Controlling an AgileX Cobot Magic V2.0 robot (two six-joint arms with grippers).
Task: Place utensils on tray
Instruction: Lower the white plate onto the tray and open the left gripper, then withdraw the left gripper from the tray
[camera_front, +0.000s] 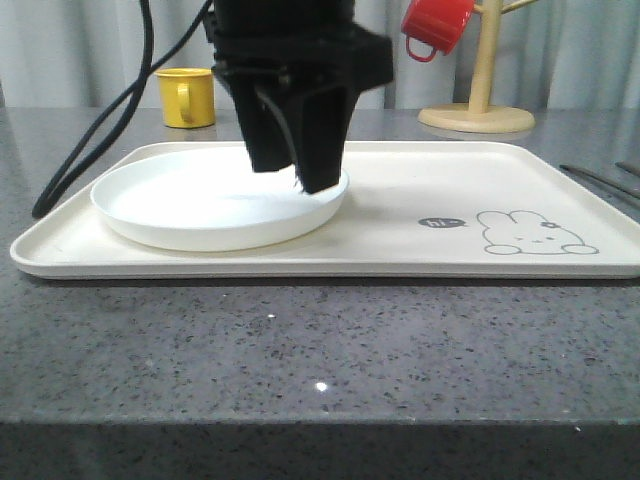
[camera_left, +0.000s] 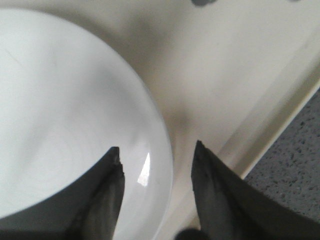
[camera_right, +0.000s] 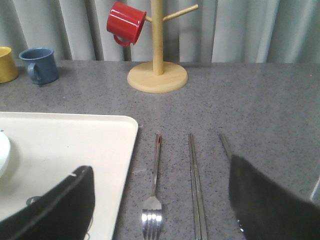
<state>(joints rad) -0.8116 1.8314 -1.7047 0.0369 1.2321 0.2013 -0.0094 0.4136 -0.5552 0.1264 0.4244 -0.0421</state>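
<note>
In the front view, the left gripper (camera_front: 300, 175) is seen low over the white plate (camera_front: 180, 215), which rests on the tray's (camera_front: 400, 255) left half; slim utensil ends are glimpsed off the tray's right edge.

In the left wrist view, the jaws are seen parted with nothing between them, straddling the plate's rim.

In the right wrist view, the right gripper (camera_right: 160, 205) is spread wide and empty above the fork (camera_right: 154, 190) and chopsticks (camera_right: 196, 190), laid parallel on the table just beside the tray's right edge. A third handle, presumably the spoon (camera_right: 225, 145), is partly hidden. These are judged stiff, light and slippery; a mid-handle pinch is advised.
</note>
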